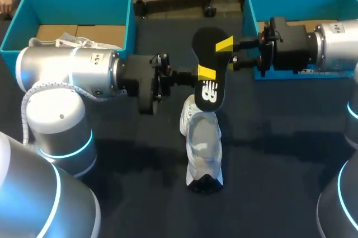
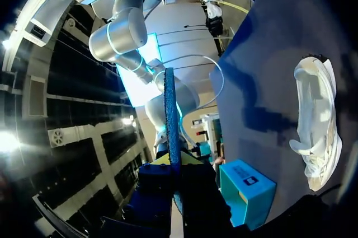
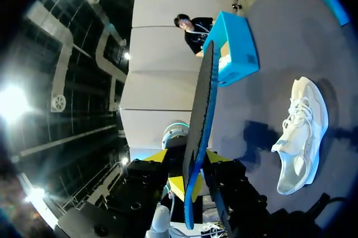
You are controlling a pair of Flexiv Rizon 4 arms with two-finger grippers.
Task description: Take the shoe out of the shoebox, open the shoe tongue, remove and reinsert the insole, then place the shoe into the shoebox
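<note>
A black insole [image 1: 210, 64] with a white logo hangs in the air above the white shoe [image 1: 202, 143], which lies on the dark table with its heel toward me. My left gripper [image 1: 206, 73] is shut on the insole's middle. In the left wrist view the insole [image 2: 172, 115] stands edge-on between that gripper's [image 2: 174, 161] closed tips, with the shoe [image 2: 316, 126] off to one side. My right gripper [image 1: 225, 53] is at the insole's toe half. In the right wrist view its yellow fingertips [image 3: 217, 157] flank the edge-on insole [image 3: 200, 115] with small gaps, so the gripper [image 3: 187, 158] is open.
A blue shoebox [image 1: 67, 14] stands at the back left behind my left arm, with something white [image 1: 72, 41] in it. A second blue box [image 1: 302, 0] stands at the back right behind my right arm. Bare dark table surrounds the shoe.
</note>
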